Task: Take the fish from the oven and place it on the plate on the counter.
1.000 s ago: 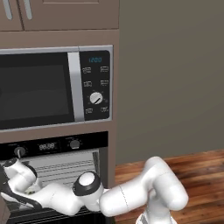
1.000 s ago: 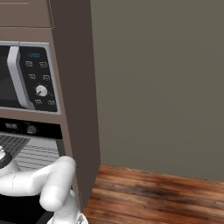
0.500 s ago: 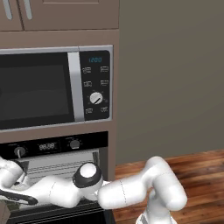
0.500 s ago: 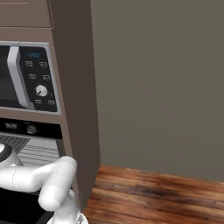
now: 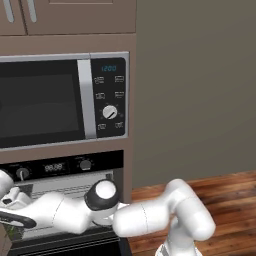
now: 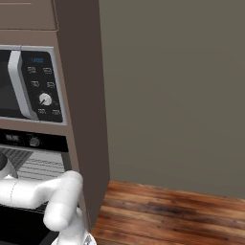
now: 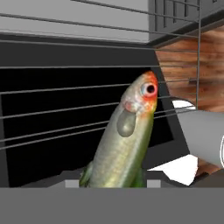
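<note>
- The gripper (image 7: pixel 111 186) is squeezing the fish (image 7: pixel 124 142) by its tail end, and its head sticks up.
- The fish hangs just in front of the oven (image 5: pixel 65 200), by the wire rack (image 7: pixel 52 105).
- It could bump the rack wires and slip out.
- Swinging fast toward the plate could shake it loose.

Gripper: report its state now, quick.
Gripper: closed on the fish, held up in front of the oven's wire rack.
</note>
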Available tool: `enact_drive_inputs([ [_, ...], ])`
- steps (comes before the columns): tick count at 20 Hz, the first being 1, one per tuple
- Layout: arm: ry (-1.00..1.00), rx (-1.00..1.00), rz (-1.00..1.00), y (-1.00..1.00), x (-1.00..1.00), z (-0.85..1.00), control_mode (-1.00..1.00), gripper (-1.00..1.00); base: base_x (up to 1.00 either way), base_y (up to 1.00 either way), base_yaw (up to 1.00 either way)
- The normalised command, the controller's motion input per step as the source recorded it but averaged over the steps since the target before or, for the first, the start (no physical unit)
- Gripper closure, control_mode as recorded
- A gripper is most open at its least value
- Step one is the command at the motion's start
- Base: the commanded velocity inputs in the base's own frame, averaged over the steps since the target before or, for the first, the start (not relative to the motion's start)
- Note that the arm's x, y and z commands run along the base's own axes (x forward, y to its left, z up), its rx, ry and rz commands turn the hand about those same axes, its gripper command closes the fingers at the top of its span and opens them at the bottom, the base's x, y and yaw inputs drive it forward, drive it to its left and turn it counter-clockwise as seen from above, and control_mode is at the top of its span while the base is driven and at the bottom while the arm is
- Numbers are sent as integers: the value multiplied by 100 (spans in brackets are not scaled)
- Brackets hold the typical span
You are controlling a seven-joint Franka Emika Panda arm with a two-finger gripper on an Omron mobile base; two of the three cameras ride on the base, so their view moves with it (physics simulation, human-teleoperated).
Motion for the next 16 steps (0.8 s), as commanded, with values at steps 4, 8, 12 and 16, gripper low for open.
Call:
enact_drive_inputs([
  [4,0,12,2,-89,-57,87,-100,100,0,0,0],
  [8,0,17,5,-99,-42,75,-100,100,0,0,0],
  [12,0,26,5,-100,-34,66,-100,100,0,0,0],
  [16,-3,31,7,-100,-32,67,-100,100,0,0,0],
])
